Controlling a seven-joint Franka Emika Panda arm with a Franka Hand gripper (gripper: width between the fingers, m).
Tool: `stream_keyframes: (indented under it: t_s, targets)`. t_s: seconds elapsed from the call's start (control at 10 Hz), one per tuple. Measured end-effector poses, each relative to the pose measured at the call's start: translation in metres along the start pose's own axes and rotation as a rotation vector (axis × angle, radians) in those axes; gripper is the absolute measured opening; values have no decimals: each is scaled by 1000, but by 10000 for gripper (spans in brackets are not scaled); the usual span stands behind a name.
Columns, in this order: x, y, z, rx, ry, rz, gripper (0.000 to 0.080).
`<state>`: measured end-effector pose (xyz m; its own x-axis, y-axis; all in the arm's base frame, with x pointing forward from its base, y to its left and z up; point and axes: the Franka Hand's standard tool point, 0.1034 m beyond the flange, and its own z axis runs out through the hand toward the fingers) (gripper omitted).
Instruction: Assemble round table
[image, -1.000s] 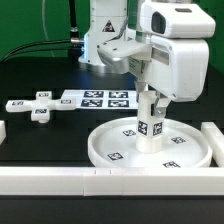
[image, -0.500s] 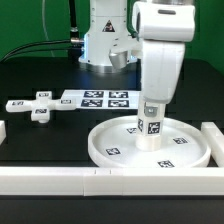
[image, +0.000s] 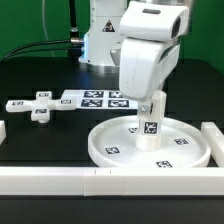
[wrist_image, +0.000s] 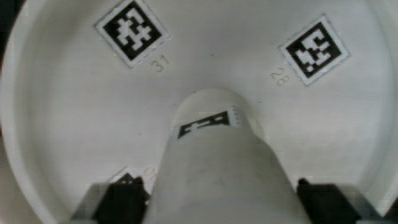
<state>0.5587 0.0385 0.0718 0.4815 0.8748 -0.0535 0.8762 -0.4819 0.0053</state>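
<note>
the gripper (image: 153, 100) pinches the top of the post (image: 150, 127), its fingers (wrist_image: 121, 196) pressed against both sides. the post stands upright directly beneath it, on the disc (image: 100, 150) (tags face up).

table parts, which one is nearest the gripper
The upright post in the round disc, clasped by the gripper; the cross-shaped piece lies apart, at the exterior view's left.

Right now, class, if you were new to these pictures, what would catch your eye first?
The big white arm dominates the middle of the exterior view, its pincer closed round an upright post standing in the round disc. To the exterior view's left, a small cross-shaped piece lies on the black table.
</note>
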Motion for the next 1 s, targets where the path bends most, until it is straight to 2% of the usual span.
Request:
stream_keyframes:
  t_s: [0.5,1.0]
  targets:
    - [-2,-1,1,57,38,631,409]
    - [-1,-1,1,62,40,941,409]
